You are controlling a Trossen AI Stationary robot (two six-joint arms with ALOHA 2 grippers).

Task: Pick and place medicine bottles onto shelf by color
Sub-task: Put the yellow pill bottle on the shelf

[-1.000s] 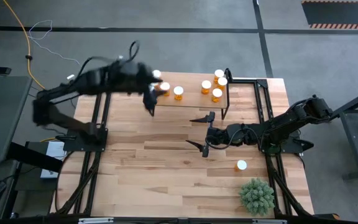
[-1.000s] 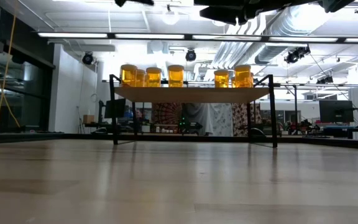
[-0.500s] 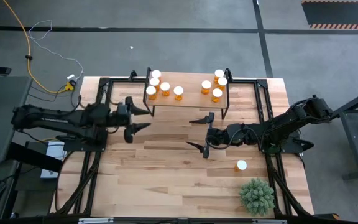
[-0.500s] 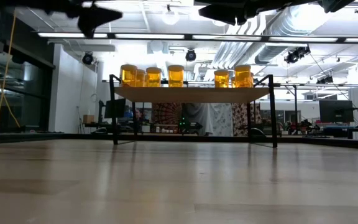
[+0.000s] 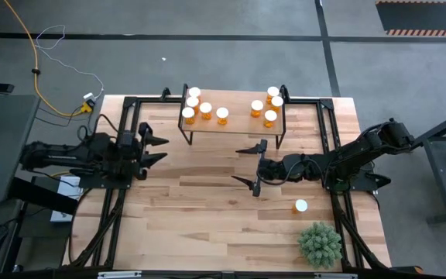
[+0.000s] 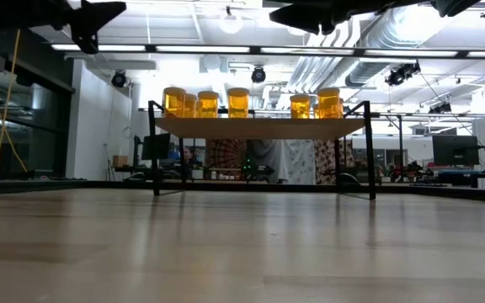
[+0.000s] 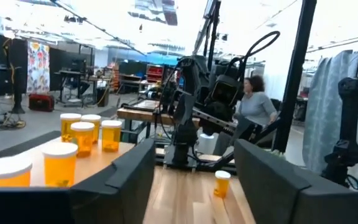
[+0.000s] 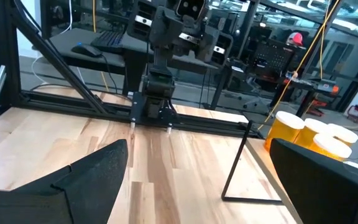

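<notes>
Several orange medicine bottles with white caps stand upright on the light-wood shelf [image 5: 238,125], in a left group [image 5: 205,109] and a right group [image 5: 270,116]. The low view shows them in a row [image 6: 238,102] on the shelf board [image 6: 259,128]. One more bottle [image 5: 301,206] stands on the table near the right edge, also seen as the lone bottle [image 7: 221,182]. My left gripper [image 5: 159,149] [image 7: 194,149] is open and empty, left of the shelf. My right gripper [image 5: 242,164] [image 8: 199,149] is open wide and empty, in front of the shelf's right half.
A green spiky plant [image 5: 320,243] sits at the table's near right corner, close to the lone bottle. Black frame rails run along both table sides. A person [image 7: 253,102] is in the room beyond the table. Bare tabletop [image 5: 207,209] lies before the shelf.
My left gripper has drawn back from above the shelf's left end toward the table's left edge, staying open and holding nothing. The bottles on the shelf stand as before.
</notes>
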